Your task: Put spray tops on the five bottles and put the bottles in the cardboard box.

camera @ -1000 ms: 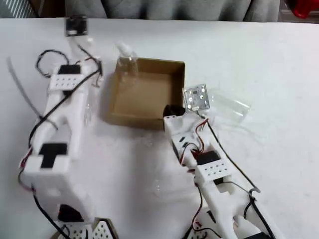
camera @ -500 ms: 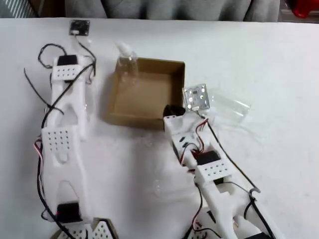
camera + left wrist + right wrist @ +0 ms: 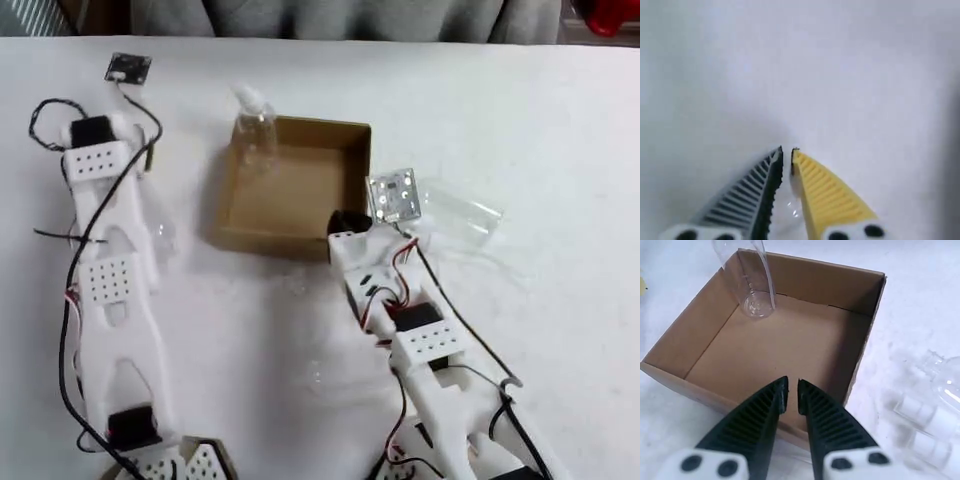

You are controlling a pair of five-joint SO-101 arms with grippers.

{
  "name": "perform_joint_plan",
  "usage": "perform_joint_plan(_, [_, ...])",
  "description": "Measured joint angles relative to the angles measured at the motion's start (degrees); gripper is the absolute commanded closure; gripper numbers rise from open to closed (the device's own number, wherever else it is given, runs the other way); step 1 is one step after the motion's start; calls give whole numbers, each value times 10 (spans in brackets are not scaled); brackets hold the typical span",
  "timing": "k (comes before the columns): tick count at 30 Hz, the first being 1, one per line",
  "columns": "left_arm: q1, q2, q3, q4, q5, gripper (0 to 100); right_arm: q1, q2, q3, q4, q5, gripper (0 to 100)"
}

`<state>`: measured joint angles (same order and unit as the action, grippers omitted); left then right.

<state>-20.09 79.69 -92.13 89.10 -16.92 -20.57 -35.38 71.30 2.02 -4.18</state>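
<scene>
Left fingers (image 3: 825, 195) closed on a clear bottle, tips nearly touching, over bare tabletop (image 3: 840, 75), well to the left of the box (image 3: 262, 240). Right fingers (image 3: 827, 427) closed on nothing, tips above the box's near wall, close to its right corner. One bottle (image 3: 256, 135) with a white spray top (image 3: 249, 98) stands upright inside the box at the far left corner; more clear bottles (image 3: 458, 213) lie on their sides on the tabletop just right of the box, count unclear.
</scene>
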Motion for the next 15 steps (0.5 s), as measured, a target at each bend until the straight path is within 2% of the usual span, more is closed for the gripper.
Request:
perform_joint_plan(9, [-69,-1,-2,86,-25,980,1,0,0,0,0,983])
perform_joint_plan(12, [-76,-13,-2,126,-58,980,0,0,0,0,0,983])
perform_joint_plan(15, [-77,-40,6,131,-64,980,1,0,0,0,0,983])
